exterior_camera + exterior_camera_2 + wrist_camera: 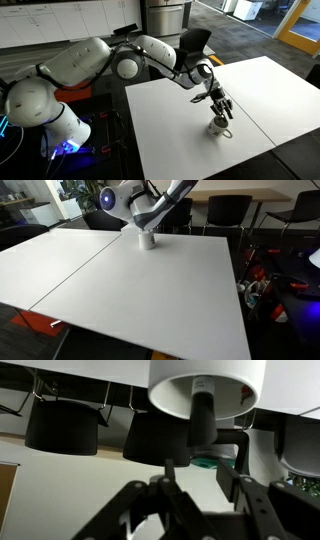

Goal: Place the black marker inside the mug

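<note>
The whitish mug (218, 127) stands on the white table, near its far edge in an exterior view (146, 240). In the wrist view the mug (225, 380) fills the top of the picture. A black stick, the black marker (203, 418), pokes out of the mug's opening towards the camera. My gripper (214, 104) hangs just above the mug in both exterior views (146, 224). In the wrist view the gripper's (205, 472) fingers are spread apart with nothing between them. The marker is too small to make out in the exterior views.
The white table (150, 290) is two tops joined along a seam (75, 265). Black office chairs (60, 425) stand past the table's edge near the mug. Cables and equipment (275, 285) lie on the floor beside the table. The robot's base (45, 110) stands off the table's side.
</note>
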You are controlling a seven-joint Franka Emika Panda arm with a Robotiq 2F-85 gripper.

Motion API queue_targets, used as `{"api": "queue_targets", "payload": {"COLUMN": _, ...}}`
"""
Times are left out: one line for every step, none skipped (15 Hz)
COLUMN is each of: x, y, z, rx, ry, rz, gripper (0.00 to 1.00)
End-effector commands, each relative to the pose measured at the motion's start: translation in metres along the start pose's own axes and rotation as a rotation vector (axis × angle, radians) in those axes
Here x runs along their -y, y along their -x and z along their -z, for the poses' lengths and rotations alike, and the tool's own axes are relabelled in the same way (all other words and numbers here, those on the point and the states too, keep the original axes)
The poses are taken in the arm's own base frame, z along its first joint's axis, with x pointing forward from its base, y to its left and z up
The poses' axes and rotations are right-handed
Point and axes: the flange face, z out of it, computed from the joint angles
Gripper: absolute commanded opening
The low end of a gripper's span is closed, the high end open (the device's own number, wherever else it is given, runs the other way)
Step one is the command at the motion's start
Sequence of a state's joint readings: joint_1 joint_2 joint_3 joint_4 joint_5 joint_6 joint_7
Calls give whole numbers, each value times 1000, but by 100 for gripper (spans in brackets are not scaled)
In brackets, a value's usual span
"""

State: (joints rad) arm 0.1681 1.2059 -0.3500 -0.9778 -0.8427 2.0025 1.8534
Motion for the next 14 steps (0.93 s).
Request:
{"api": "queue_targets", "payload": {"x": -5, "y": -25, "z": 14, "rx": 12, "ry": -9, "rz": -46, "gripper": 80}}
{"api": "queue_targets", "payload": {"x": -7, "y": -32, "z": 19, "rx": 15, "ry": -17, "rz": -56, "gripper": 88}}
{"api": "queue_targets", "payload": {"x": -9, "y": -40, "z": 25, "rx": 17, "ry": -20, "rz": -67, "gripper": 95}}
{"api": "queue_targets", "payload": {"x": -12, "y": -48, "z": 31, "rx": 22, "ry": -24, "rz": -76, "gripper": 99}}
{"api": "queue_targets", "payload": {"x": -16, "y": -58, "z": 39, "rx": 30, "ry": -30, "rz": -86, "gripper": 100}}
{"api": "queue_targets", "payload": {"x": -20, "y": -67, "z": 46, "rx": 39, "ry": -34, "rz": -94, "gripper": 100}}
{"api": "queue_targets", "payload": {"x": -27, "y": -76, "z": 55, "rx": 52, "ry": -37, "rz": -99, "gripper": 100}}
{"api": "queue_targets", "payload": {"x": -32, "y": -84, "z": 63, "rx": 65, "ry": -41, "rz": -95, "gripper": 100}}
{"api": "queue_targets", "payload": {"x": -38, "y": -92, "z": 72, "rx": 84, "ry": -45, "rz": -86, "gripper": 100}}
{"api": "queue_targets", "payload": {"x": -44, "y": -98, "z": 81, "rx": 97, "ry": -51, "rz": -83, "gripper": 100}}
{"api": "queue_targets", "payload": {"x": -51, "y": -105, "z": 90, "rx": 112, "ry": -56, "rz": -87, "gripper": 100}}
{"api": "queue_targets", "payload": {"x": -58, "y": -111, "z": 100, "rx": 126, "ry": -69, "rz": -92, "gripper": 100}}
{"api": "queue_targets", "payload": {"x": -66, "y": -116, "z": 108, "rx": 136, "ry": -73, "rz": -94, "gripper": 100}}
{"api": "queue_targets", "payload": {"x": -74, "y": -120, "z": 116, "rx": 144, "ry": -82, "rz": -96, "gripper": 100}}
